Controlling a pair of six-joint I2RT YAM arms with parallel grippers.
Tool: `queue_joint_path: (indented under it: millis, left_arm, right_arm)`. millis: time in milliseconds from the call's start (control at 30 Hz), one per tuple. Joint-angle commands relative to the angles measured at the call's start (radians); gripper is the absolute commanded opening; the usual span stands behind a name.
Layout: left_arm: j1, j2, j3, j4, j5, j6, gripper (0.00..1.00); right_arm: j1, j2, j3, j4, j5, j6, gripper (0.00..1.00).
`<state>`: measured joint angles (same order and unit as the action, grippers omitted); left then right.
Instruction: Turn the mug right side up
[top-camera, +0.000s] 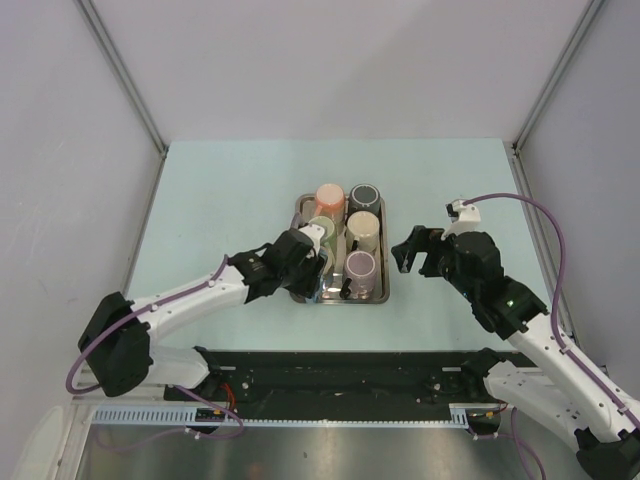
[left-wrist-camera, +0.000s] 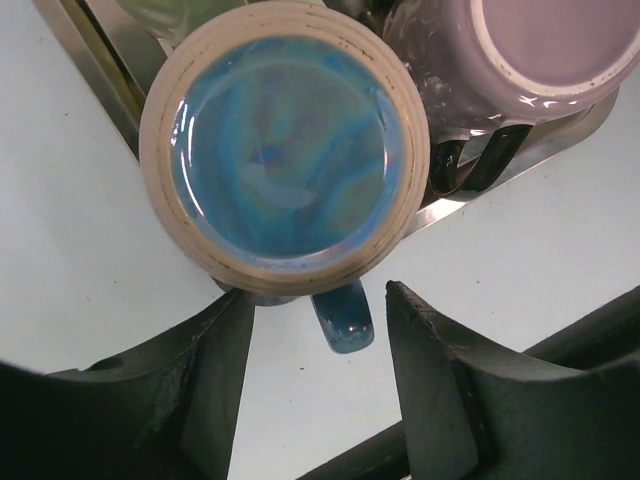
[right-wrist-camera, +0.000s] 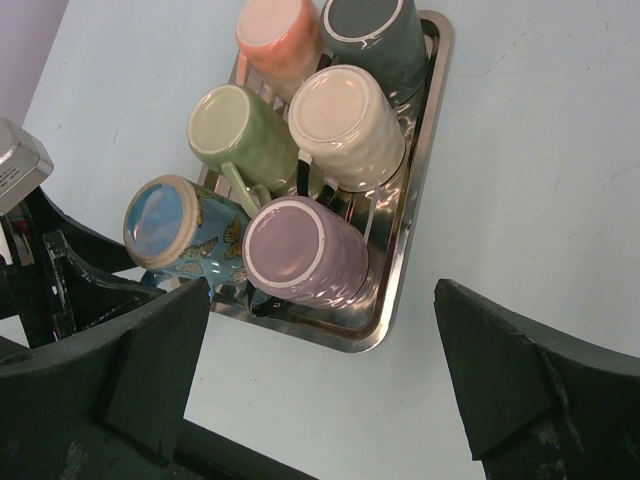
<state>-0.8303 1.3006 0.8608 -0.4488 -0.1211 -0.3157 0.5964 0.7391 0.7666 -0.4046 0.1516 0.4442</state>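
Several mugs stand upside down in a metal tray (top-camera: 385, 272). A blue butterfly mug (left-wrist-camera: 285, 150) sits base up at the tray's near left corner, also in the right wrist view (right-wrist-camera: 172, 228). Its blue handle (left-wrist-camera: 344, 318) points out over the tray edge. My left gripper (left-wrist-camera: 320, 335) is open, its fingers either side of that handle and not touching it. In the top view the left gripper (top-camera: 312, 266) covers this mug. My right gripper (top-camera: 413, 252) is open and empty, above the table right of the tray; it also shows in its own view (right-wrist-camera: 330, 370).
The other upside-down mugs are purple (right-wrist-camera: 303, 252), cream (right-wrist-camera: 345, 125), green (right-wrist-camera: 240, 132), orange (right-wrist-camera: 280, 35) and dark grey (right-wrist-camera: 375, 30). The purple mug (left-wrist-camera: 520, 60) stands close beside the blue one. Bare table lies around the tray.
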Motion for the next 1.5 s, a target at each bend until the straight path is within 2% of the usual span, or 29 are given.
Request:
queue_joint_path:
  millis: [0,567,867,1067,1200,1467]
  left_arm:
    - [-0.010,0.029,0.046,0.045,-0.015,-0.022,0.59]
    - [-0.012,0.088,0.037,0.079,-0.032,-0.023,0.50]
    - [-0.012,0.092,0.035,0.085,-0.028,-0.017,0.41]
    - [-0.012,0.089,0.024,0.088,-0.025,-0.011,0.26]
    - [-0.012,0.072,0.011,0.088,-0.031,-0.005,0.00]
    - [-0.012,-0.052,-0.026,0.108,-0.040,-0.008,0.00]
  right_arm:
    - [0.003,-0.007,0.000,-0.010,0.023,0.001,1.00]
    - [0.006,0.003,-0.003,-0.011,0.025,0.010,1.00]
    - [0.003,0.003,-0.004,-0.019,0.031,0.008,1.00]
    - [0.005,-0.004,-0.006,-0.026,0.034,0.010,1.00]
    - [0.006,-0.006,-0.006,-0.028,0.034,0.010,1.00]
    - [0.025,0.003,-0.006,-0.022,0.032,0.007,1.00]
